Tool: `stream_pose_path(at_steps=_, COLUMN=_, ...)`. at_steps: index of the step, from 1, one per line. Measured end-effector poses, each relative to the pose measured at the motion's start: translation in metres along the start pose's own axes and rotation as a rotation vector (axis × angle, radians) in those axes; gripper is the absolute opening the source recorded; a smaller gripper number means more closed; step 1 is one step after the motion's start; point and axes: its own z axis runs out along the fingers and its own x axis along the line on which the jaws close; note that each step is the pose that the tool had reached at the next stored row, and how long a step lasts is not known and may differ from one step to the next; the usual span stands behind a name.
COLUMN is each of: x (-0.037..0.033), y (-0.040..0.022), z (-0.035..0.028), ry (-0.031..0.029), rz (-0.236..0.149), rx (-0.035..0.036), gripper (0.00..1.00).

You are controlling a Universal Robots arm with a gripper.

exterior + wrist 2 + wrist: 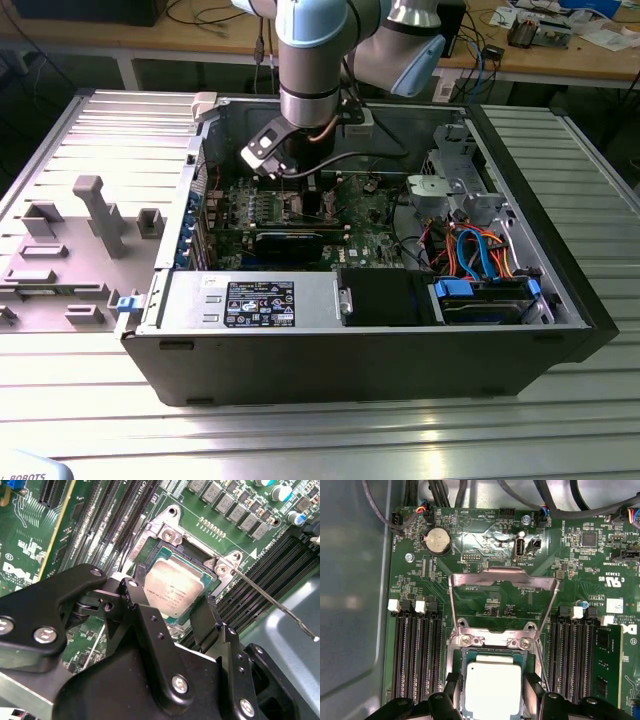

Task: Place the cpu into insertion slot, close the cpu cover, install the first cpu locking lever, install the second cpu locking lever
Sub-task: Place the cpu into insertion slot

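Open computer case on a ribbed metal counter, with the arm reaching inside. On the green circuit board, take the socket as your landmark. Memory slots flank it, and its cover stands swung open beyond it. The chip lies level in the socket, with the fingers standing open beside two opposite edges. Keep it flat, square and unforced. Mind the thin lever jutting from one socket corner.
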Motion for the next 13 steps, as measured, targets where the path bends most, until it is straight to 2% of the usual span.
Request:
stream_pose_path(at_steps=5, x=0.0000, y=0.0000, z=-0.0002, ry=-0.0013, rz=-0.010, rx=0.0004, gripper=0.62)
stream_pose_path(at_steps=13, x=0.0004, y=0.0002, z=-0.0068, ry=-0.0044, rz=-0.005, rx=0.0029, gripper=0.62)
